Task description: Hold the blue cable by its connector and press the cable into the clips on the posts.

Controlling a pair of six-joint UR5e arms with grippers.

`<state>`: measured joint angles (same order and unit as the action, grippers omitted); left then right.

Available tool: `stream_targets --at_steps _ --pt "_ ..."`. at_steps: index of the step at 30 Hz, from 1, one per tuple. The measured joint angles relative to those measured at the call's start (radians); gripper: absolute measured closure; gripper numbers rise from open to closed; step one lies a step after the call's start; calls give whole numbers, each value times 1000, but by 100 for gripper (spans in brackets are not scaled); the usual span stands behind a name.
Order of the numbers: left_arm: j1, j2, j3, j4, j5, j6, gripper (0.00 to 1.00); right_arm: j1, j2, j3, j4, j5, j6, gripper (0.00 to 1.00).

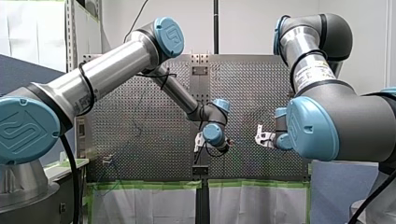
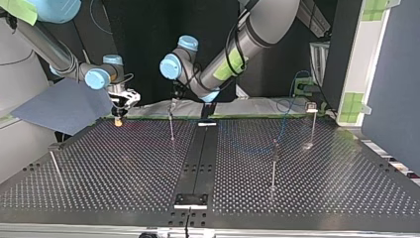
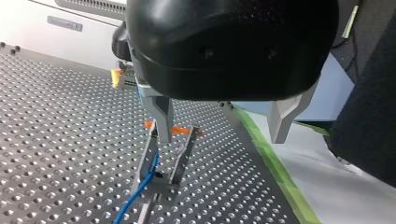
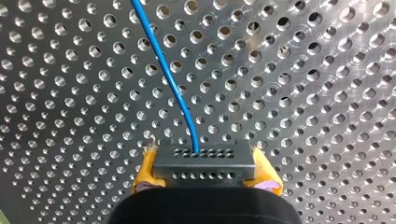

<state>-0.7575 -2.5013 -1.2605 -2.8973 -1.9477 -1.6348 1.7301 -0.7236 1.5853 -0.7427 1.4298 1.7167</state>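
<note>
In the top view, nearest the camera, two thin posts stand on the bench (image 2: 99, 188): one at the lower left (image 2: 54, 166), one right of centre (image 2: 274, 166). Whether their tops hold anything is too faint to tell.

Further back, left of centre, a third post (image 2: 172, 130) stands under my left tool (image 2: 173, 101). The left wrist view shows that tool released, its fingers (image 3: 159, 119) spread wide and gripping nothing. One finger is down at the forked clip (image 3: 166, 179), where the blue cable (image 3: 135, 198) climbs along a prong. I cannot tell whether it is seated.

Furthest back, at the upper left, my right tool (image 2: 120, 111) is clenched on the connector (image 4: 204, 161), with yellow pads (image 4: 147, 170) on either side and the cable leading away over the bench.

The likely trouble is that the cable rides beside the prong rather than between the two, and springs free when pressure comes off. Too hard a pull from my right tool could bend the thin post or drag the connector out of the pads.
</note>
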Motion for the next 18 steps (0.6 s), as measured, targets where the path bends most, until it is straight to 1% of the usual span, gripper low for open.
stream_targets --at_steps 8,12,18 --pt "-16 16 -1 37 -31 -22 0 0 0 0 0 0 0 100" --pt "-21 24 -1 48 -30 -35 0 1 0 0 0 0 0 100" --pt "-29 26 -1 48 -25 -38 0 1 1 0 1 0 0 100"
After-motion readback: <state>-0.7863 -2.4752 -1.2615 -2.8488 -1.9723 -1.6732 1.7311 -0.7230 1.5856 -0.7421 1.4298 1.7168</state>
